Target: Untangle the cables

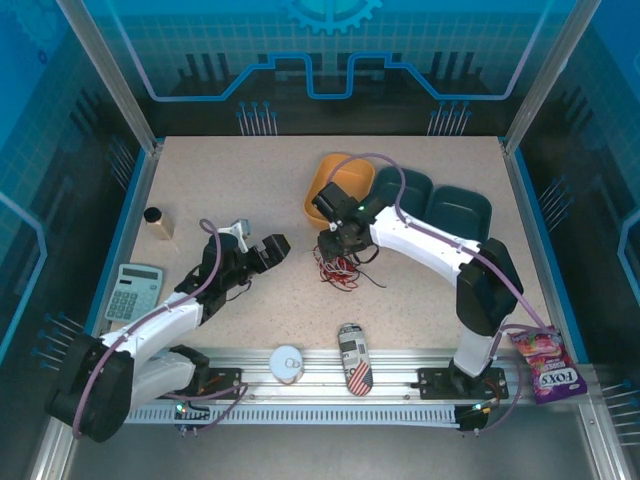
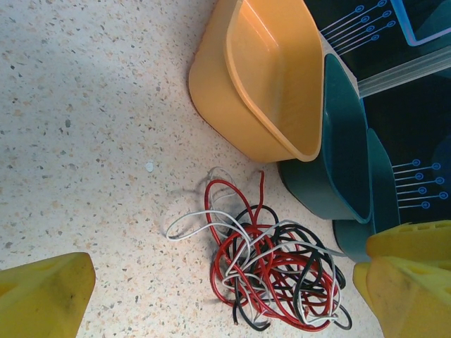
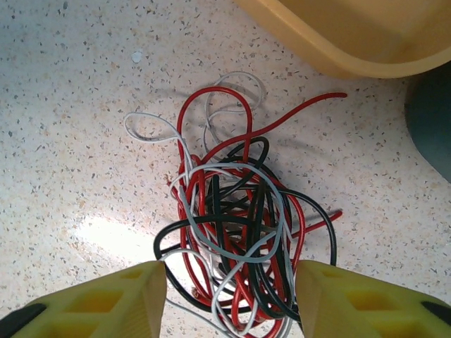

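Jaws of the right gripper [image 3: 231, 296] are standing half-spread astride the tangled thin red, black and white cables [image 3: 232, 211]; whether they are pinching cannot be told. The heap is lying on the speckled beige table [image 1: 200, 190] beside the orange plastic tub [image 3: 352, 35]. The right arm [image 1: 430, 245] is reaching inward, wrist pitched down; the left gripper [image 1: 265, 252] is hovering wide open, likely waiting for a strand.

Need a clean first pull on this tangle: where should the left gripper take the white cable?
Probably its loop lying alone on bare table, outside the knot on the robot's left. Come straight down, jaws across the strand; nothing crosses it there.
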